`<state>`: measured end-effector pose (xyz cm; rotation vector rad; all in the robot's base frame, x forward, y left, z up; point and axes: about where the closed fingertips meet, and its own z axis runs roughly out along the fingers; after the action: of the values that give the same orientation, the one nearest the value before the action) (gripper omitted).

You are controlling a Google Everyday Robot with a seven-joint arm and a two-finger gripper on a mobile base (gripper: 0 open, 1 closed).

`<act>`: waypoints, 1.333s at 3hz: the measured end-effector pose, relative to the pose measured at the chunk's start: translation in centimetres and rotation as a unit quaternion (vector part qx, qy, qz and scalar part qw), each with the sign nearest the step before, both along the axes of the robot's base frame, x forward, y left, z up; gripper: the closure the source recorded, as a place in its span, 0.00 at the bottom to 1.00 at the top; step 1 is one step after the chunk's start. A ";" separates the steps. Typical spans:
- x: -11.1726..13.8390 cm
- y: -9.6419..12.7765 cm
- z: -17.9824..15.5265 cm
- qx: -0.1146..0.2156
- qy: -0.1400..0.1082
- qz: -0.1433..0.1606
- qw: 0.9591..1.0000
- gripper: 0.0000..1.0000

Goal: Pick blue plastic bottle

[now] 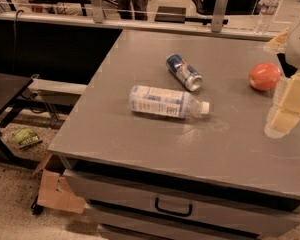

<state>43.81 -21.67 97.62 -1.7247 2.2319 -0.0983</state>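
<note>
The blue plastic bottle (165, 102) lies on its side near the middle of the grey cabinet top (140, 144). It is clear, with a white-and-pale-blue label, and its small white cap points right. My gripper (286, 115) hangs at the right edge of the view, above the cabinet top. It is well to the right of the bottle and apart from it. It holds nothing that I can see.
A blue-and-silver can (184, 72) lies on its side just behind the bottle. An orange-red fruit (264, 76) sits at the right, close to my gripper. A clear water bottle (266, 10) stands on the far ledge. The cabinet's left and front edges drop to the floor.
</note>
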 end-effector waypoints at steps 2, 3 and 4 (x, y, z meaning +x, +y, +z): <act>1.0 2.5 -2.2 0.058 -0.002 -0.007 0.998 0.00; 2.3 4.9 -4.9 0.110 0.003 -0.003 0.994 0.00; 4.3 7.1 -7.8 0.157 0.006 0.014 0.987 0.00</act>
<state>48.14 -14.53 89.84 -1.5847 2.0961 0.2575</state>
